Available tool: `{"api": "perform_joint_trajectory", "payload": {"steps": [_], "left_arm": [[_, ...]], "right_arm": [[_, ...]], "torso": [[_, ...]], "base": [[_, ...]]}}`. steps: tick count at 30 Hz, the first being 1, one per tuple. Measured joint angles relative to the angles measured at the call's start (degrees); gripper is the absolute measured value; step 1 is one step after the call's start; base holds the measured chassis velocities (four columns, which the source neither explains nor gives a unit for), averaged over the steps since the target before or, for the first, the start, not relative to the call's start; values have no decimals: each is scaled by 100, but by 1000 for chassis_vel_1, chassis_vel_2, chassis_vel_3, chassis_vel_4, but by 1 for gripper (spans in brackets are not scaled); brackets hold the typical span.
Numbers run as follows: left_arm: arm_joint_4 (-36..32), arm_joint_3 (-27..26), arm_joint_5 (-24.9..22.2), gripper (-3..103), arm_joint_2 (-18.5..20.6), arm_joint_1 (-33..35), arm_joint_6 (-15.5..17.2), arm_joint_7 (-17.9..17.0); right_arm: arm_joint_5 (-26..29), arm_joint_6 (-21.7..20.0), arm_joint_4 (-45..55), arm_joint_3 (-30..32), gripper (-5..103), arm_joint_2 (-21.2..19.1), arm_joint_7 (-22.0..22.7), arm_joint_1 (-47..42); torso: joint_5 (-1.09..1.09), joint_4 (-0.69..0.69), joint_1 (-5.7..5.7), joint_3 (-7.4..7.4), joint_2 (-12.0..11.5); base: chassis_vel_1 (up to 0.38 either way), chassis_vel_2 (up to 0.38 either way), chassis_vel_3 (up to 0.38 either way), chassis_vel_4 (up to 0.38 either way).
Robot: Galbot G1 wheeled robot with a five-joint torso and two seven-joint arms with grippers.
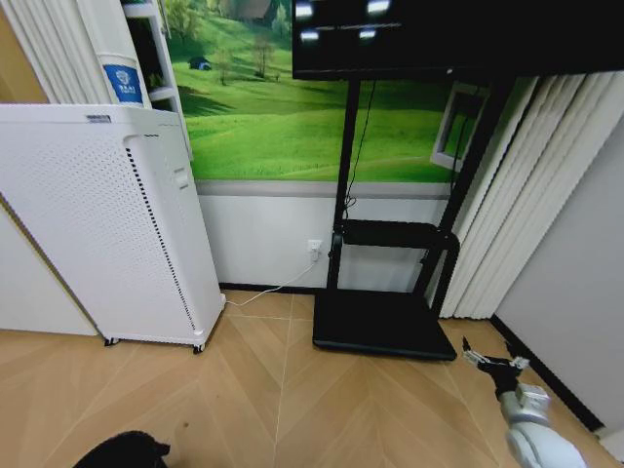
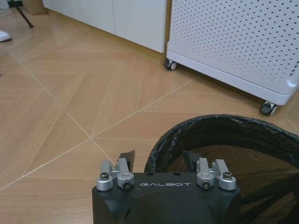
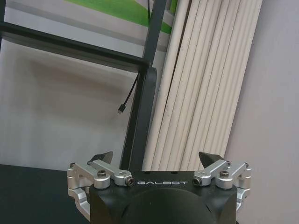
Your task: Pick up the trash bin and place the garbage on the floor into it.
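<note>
Closest to you in the left wrist view is your left hand [image 2: 159,161], its two fingers spread apart with the trash bin's [image 2: 261,135] rim running between them: one fingertip [image 2: 127,157] sits outside the black wall, the other dips inside over the mesh. That was your grip on the bin, but the fingers are opening now to let go of the rim, so treat the bin as unsecured. It sits low on your left, just beside the white perforated appliance [image 2: 233,42] on its casters; in the head view only a dark sliver of it shows at the bottom edge [image 1: 122,451].

To do this step well, finish opening the fingers so the rim comes free of them, then draw the hand away from the wall. A thin mesh wall with a liner will likely flex, so I would expect it to tilt if a finger catches it. Leave the bin on the floor, and keep clear of the appliance's casters.

Your right hand [image 3: 156,158] hangs open and empty on your right, facing the black TV stand [image 1: 385,322] and the pale curtain [image 3: 205,79]. Keep it parked there. No garbage is visible on the wooden floor [image 1: 292,390] from here.
</note>
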Motion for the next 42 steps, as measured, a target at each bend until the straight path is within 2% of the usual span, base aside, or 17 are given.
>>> {"api": "perform_joint_trajectory", "payload": {"steps": [2, 4, 6, 7, 8, 11, 14, 16, 19, 21, 22, 23, 25, 28, 29, 32, 42], "left_arm": [[-46, -31, 80, 62, -2, 39, 6, 59], [-163, -92, 149, 74, -5, 145, 37, 124], [-171, -95, 149, 74, -5, 152, 39, 126], [-242, -132, 154, 84, -5, 214, 57, 153], [-242, -132, 154, 84, -5, 214, 57, 153], [-632, -384, 311, 98, 58, 471, 65, 402], [-882, -504, 530, 99, 120, 501, 65, 574], [-1540, -566, 906, 100, 371, 297, 374, 784], [-1812, -446, 998, 100, 605, 4, 539, 750], [-2121, -47, 1049, 100, 1089, -600, 774, 427], [-2121, -47, 1049, 100, 1089, -600, 774, 427], [-2253, 237, 1002, 100, 1387, -934, 913, 188], [-2354, 488, 1000, 100, 1609, -1222, 1017, 11], [-2442, 694, 1118, 100, 1721, -1414, 1040, -68], [-2489, 815, 1237, 100, 1732, -1472, 1008, -84], [-2527, 1005, 1527, 100, 1785, -1627, 839, -67], [-2374, 1803, 1902, 100, 1651, -2118, 599, -17]], "right_arm": [[9, -2, 0, 4, 100, -18, -1, 14], [23, -9, 1, 8, 100, -50, -4, 40], [24, -10, 1, 8, 100, -51, -4, 41], [33, -20, 11, 12, 100, -60, -8, 47], [33, -20, 11, 12, 100, -60, -8, 47], [74, -44, 197, 92, 100, -69, -75, -70], [76, -51, 399, 157, 100, -69, -102, -200], [-28, -108, 918, 326, 100, -54, -186, -479], [-99, -234, 1250, 426, 100, -15, -253, -657], [-99, -515, 1905, 548, 100, 109, -276, -974], [-99, -515, 1905, 548, 100, 109, -276, -974], [-102, -671, 2268, 584, 100, 219, -258, -1138], [-92, -860, 2633, 604, 100, 324, -223, -1295], [-41, -1097, 3066, 581, 100, 414, -197, -1408], [-15, -1237, 3317, 542, 100, 478, -175, -1491], [-6, -1433, 3855, 552, 100, 829, -154, -1815], [-471, -1505, 4626, 372, 100, 1601, -198, -2338]], "torso": [[0, 0, 0, 0, 0], [0, 1, 0, 0, 0], [0, 1, 0, 0, 0], [0, 1, 0, 0, 0], [0, 1, 0, 0, 0], [0, 2, 0, 0, 0], [1, 1, 0, 0, 0], [2, 2, 0, 0, 0], [-1, 2, 0, 0, 0], [-1, 0, 0, 0, 0], [-1, 0, 0, 0, 0], [-1, -2, 0, 0, 0], [-3, -3, 0, 1, 0], [-1, -4, 0, 1, 0], [-4, 3, 0, 1, 0], [-1, 3, 0, 0, 0], [-3, 0, 0, 0, 0]], "base": [[0, 0, 0, 0], [0, 0, 0, 0], [0, 0, 0, 0], [0, 0, 0, 0], [0, 0, 0, 0], [0, 0, 0, 0], [0, 0, 0, 0], [0, 0, 0, 0], [0, 0, 0, 0], [0, 0, 0, 0], [0, 0, 0, 0], [0, 0, 0, 0], [0, 0, 0, 0], [0, 0, 0, 0], [0, 0, 0, 0], [0, 0, 0, 0], [0, 0, 0, 0]]}}
